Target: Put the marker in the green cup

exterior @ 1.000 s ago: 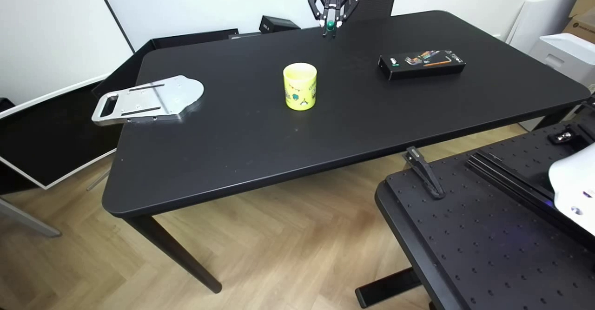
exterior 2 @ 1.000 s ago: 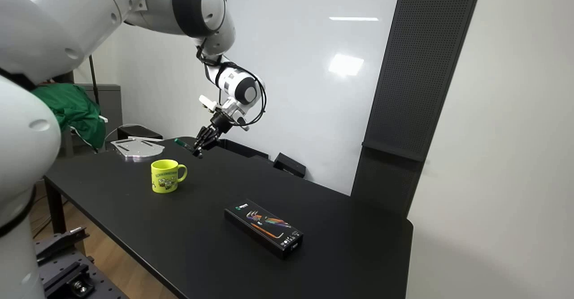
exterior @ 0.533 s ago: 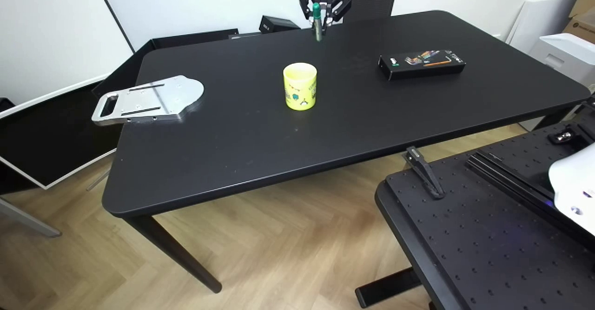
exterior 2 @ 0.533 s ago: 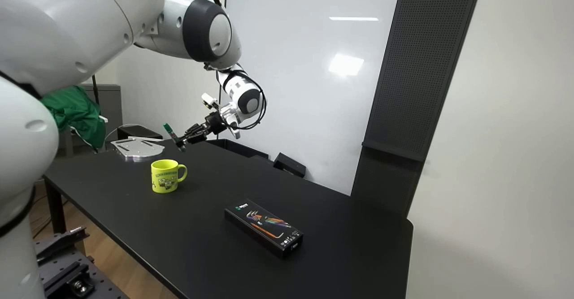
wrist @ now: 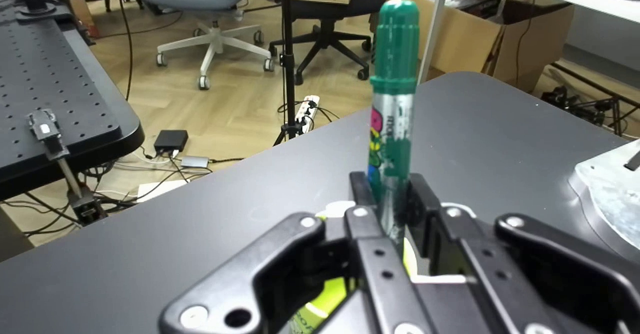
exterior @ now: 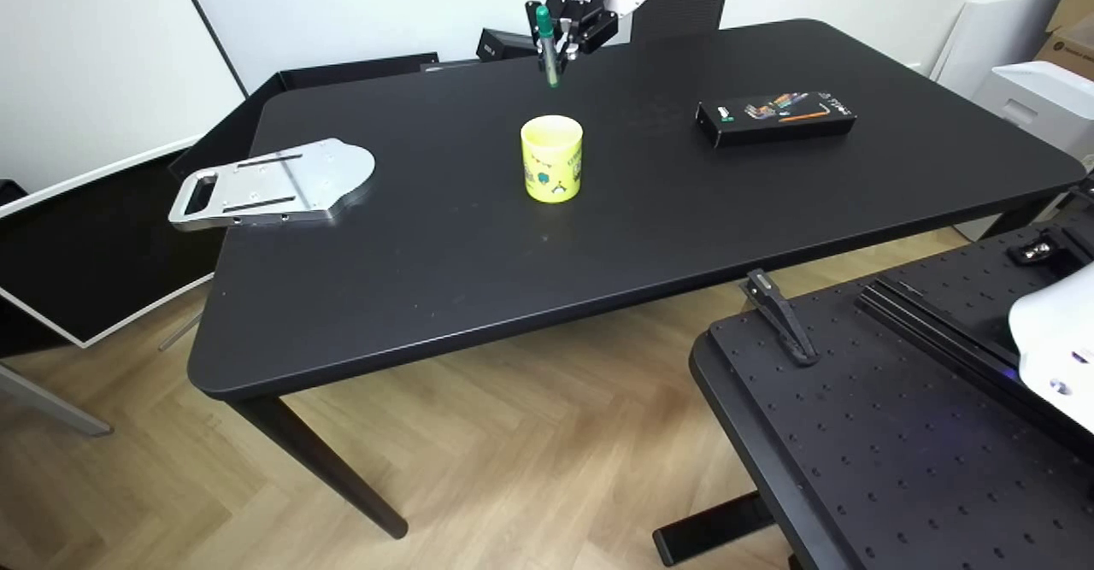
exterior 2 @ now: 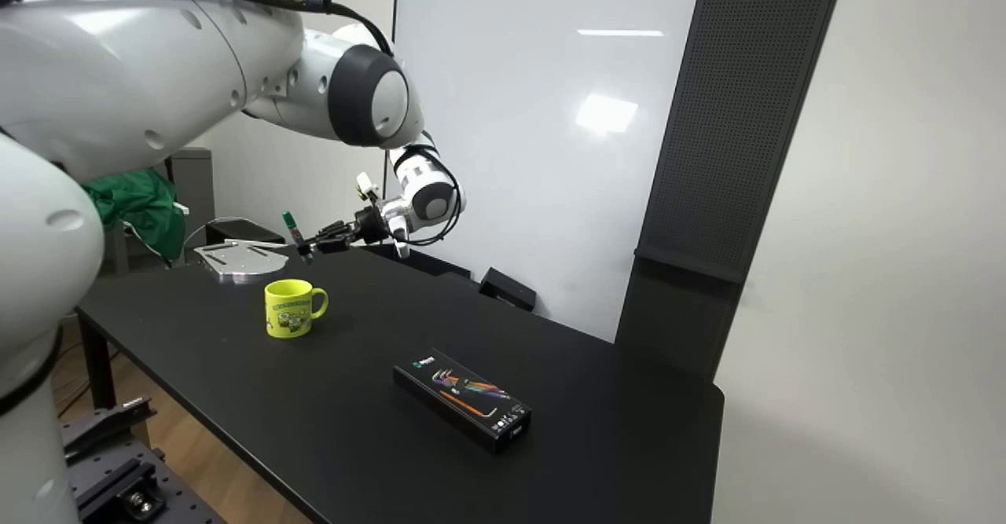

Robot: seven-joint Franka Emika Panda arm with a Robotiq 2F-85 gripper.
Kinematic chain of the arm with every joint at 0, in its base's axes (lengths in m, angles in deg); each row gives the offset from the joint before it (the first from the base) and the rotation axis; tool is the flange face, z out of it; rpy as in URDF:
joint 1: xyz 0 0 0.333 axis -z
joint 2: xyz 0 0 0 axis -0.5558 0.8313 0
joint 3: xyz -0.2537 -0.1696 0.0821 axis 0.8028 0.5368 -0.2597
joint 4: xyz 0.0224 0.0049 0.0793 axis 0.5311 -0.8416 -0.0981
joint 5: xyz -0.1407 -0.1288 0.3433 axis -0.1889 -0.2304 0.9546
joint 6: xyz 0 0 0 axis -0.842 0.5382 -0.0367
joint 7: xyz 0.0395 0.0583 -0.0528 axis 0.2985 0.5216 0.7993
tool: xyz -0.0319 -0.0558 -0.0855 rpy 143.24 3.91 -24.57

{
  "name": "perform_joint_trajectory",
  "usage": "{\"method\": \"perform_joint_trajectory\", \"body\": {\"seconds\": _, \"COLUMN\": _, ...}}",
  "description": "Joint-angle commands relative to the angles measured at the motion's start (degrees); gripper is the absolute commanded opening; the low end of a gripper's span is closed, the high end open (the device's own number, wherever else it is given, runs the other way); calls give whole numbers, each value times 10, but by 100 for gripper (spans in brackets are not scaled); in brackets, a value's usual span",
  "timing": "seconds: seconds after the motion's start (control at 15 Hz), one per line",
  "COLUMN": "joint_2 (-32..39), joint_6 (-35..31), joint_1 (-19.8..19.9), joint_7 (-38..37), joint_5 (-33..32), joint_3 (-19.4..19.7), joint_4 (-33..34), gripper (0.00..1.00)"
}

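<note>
1. Now the fingers (wrist: pixel 425 201) have come nearer the green cup (exterior: pixel 552 160), their tips clamped on the lower half of the marker (wrist: pixel 393 123).
2. Between them the marker has swung up: a second ago it leaned far over; now it stands close to upright, only slightly tilted, which probably readies it for dropping in.
3. Below the fingers the green cup sits on the bench (exterior: pixel 427 279), apart from the marker; whether it is squarely beneath I cannot tell, so lining up and lowering seem left.
4. Well off to either side of the fingers, the metal plate (exterior: pixel 275 183) and flat box (exterior: pixel 773 126) have not moved.
</note>
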Motion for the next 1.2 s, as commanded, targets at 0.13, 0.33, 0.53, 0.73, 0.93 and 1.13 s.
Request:
{"method": "perform_joint_trajectory", "body": {"seconds": 0.13, "joint_2": 67, "joint_6": 20, "joint_1": -9, "joint_7": -58, "joint_5": 29, "joint_3": -13, "joint_4": 73, "gripper": 5}}
{"method": "perform_joint_trajectory", "body": {"seconds": 0.33, "joint_2": 85, "joint_6": 22, "joint_1": -12, "joint_7": -66, "joint_5": 31, "joint_3": -16, "joint_4": 83, "gripper": 5}}
{"method": "perform_joint_trajectory", "body": {"seconds": 0.53, "joint_2": 95, "joint_6": 13, "joint_1": -13, "joint_7": -63, "joint_5": 30, "joint_3": -13, "joint_4": 85, "gripper": 5}}
{"method": "perform_joint_trajectory", "body": {"seconds": 0.73, "joint_2": 102, "joint_6": 21, "joint_1": -13, "joint_7": -61, "joint_5": 22, "joint_3": -11, "joint_4": 91, "gripper": 48}}
{"method": "perform_joint_trajectory", "body": {"seconds": 0.93, "joint_2": 103, "joint_6": 26, "joint_1": -12, "joint_7": -63, "joint_5": 21, "joint_3": -11, "joint_4": 96, "gripper": 68}}
{"method": "perform_joint_trajectory", "body": {"seconds": 1.13, "joint_2": 103, "joint_6": 32, "joint_1": -11, "joint_7": -65, "joint_5": 21, "joint_3": -11, "joint_4": 100, "gripper": 88}}
